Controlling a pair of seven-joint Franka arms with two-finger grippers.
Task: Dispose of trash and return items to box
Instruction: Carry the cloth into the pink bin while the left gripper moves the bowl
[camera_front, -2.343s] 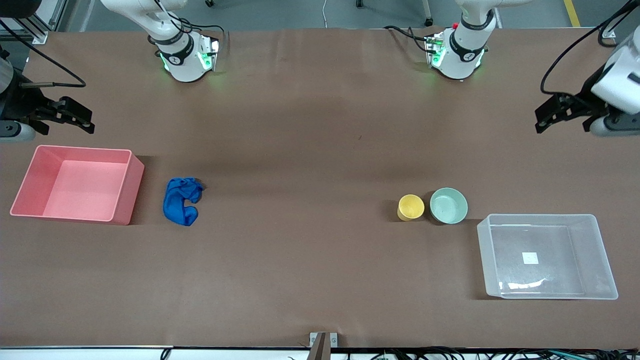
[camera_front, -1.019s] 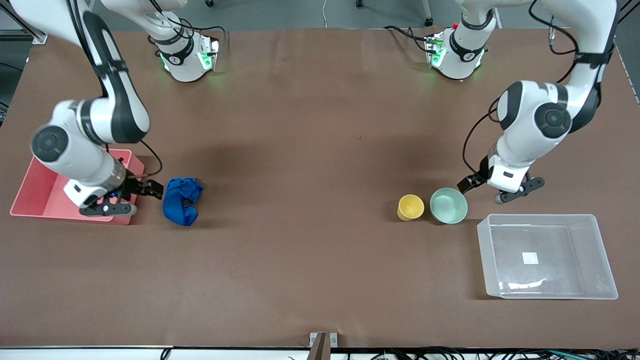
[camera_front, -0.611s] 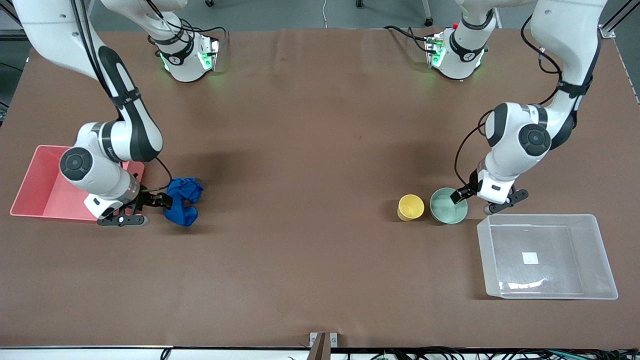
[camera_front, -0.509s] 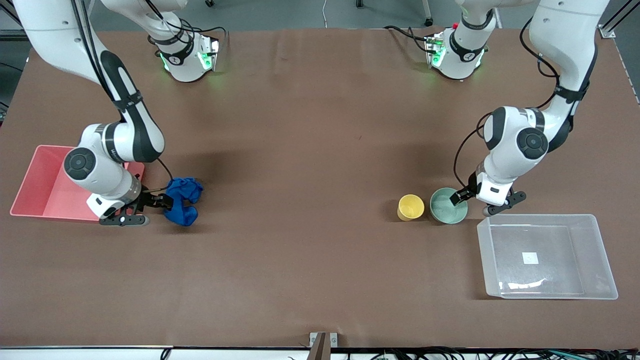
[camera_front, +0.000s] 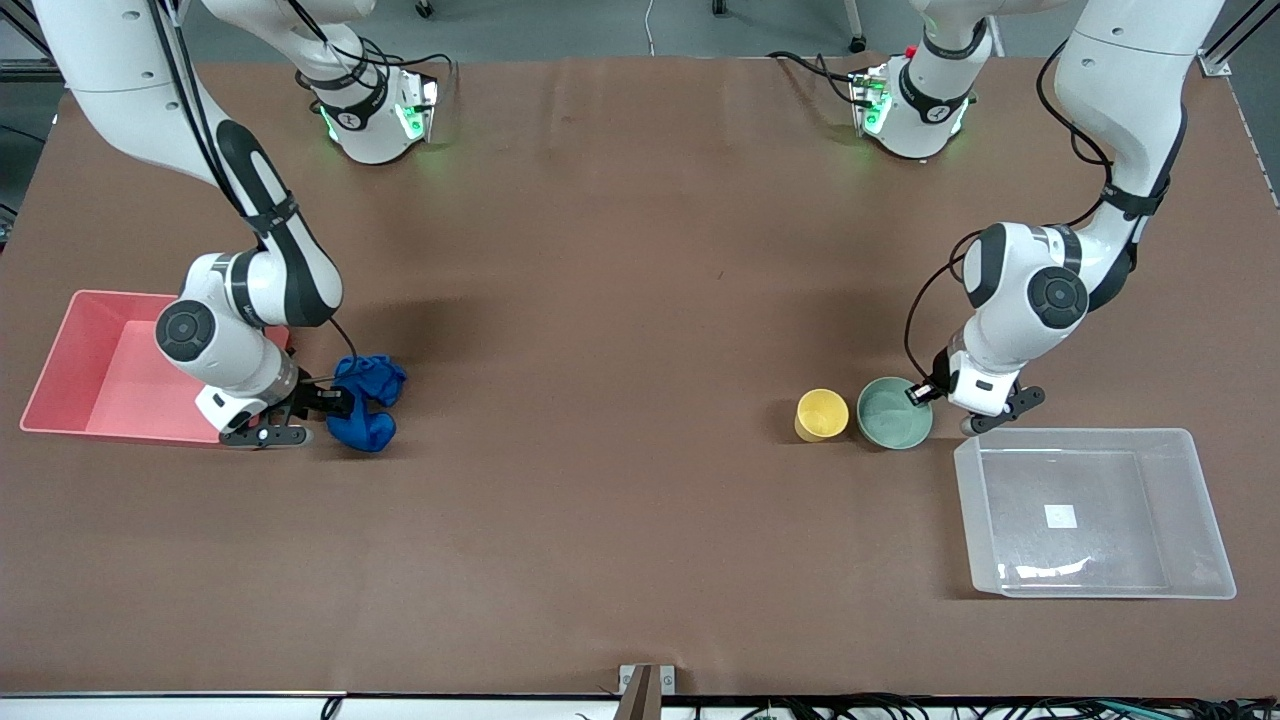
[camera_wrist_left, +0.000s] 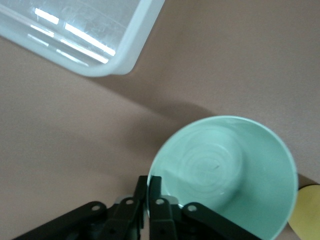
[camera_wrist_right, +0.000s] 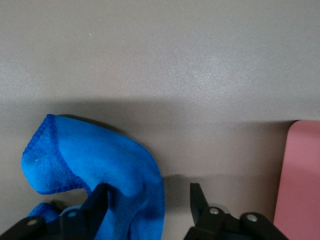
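Note:
The blue wad of trash (camera_front: 372, 385) lies on the table beside the pink bin (camera_front: 60, 350). My right gripper (camera_front: 336, 402) is down at the wad's bin-side edge, open, with part of the wad (camera_wrist_right: 100, 165) between its fingers (camera_wrist_right: 98, 196). The mint-green bowl (camera_front: 890, 418) stands beside the yellow cup (camera_front: 821, 414). My left gripper (camera_front: 915, 393) is shut on the bowl's rim (camera_wrist_left: 225, 175), one finger inside and one outside, on the side toward the clear box (camera_front: 1080, 433). The cup's edge (camera_wrist_left: 311, 212) shows in the left wrist view.
The pink bin's wall (camera_wrist_right: 300, 175) is close beside my right gripper. A corner of the clear box (camera_wrist_left: 85, 35) lies near the bowl. The box holds only its white label (camera_front: 1060, 516).
Both arms came in from the table's ends and came down. The right gripper reached the wad's edge. The left gripper closed on the bowl's rim, and the bowl shifted slightly toward the cup.

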